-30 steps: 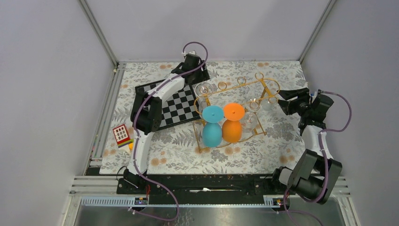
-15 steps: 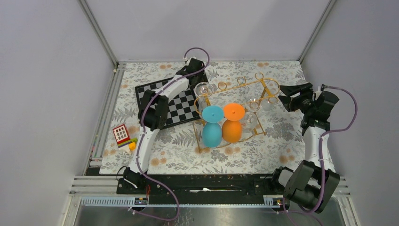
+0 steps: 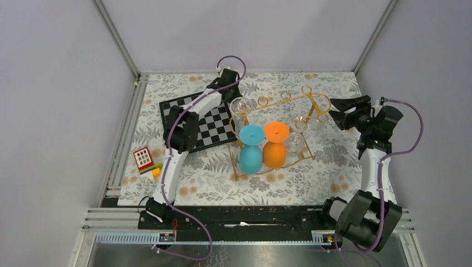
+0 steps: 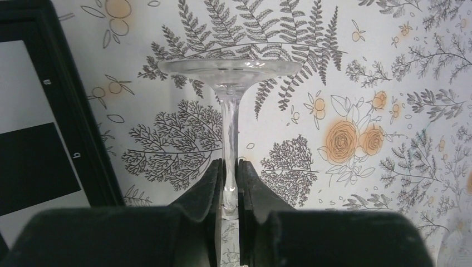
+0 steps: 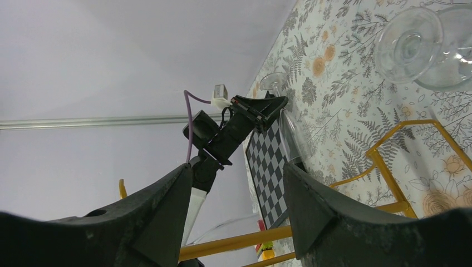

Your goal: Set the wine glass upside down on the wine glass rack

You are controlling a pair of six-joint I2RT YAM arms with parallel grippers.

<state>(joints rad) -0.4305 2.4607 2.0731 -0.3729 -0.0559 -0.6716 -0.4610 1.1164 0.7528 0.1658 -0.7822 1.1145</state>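
In the left wrist view a clear wine glass (image 4: 229, 119) shows its thin stem and round foot, and my left gripper (image 4: 229, 169) is shut on that stem, one finger on each side. From above, the left gripper (image 3: 234, 93) sits at the far left corner of the gold wine glass rack (image 3: 303, 99), with the clear wine glass (image 3: 240, 105) just in front of it. My right gripper (image 3: 335, 110) stands open at the rack's right end, holding nothing. In the right wrist view its fingers (image 5: 167, 211) frame a yellow rack rail (image 5: 234, 243).
A blue glass (image 3: 250, 151) and an orange glass (image 3: 274, 146) hang upside down in the rack, and two clear glasses (image 3: 296, 133) sit near its right side. A chessboard (image 3: 207, 123) lies left of the rack. A small red box (image 3: 143, 158) rests at the mat's left edge.
My left gripper has shut on the clear glass's stem, after moving down. The right gripper has drawn up and back a little from the rack's right end, staying open.
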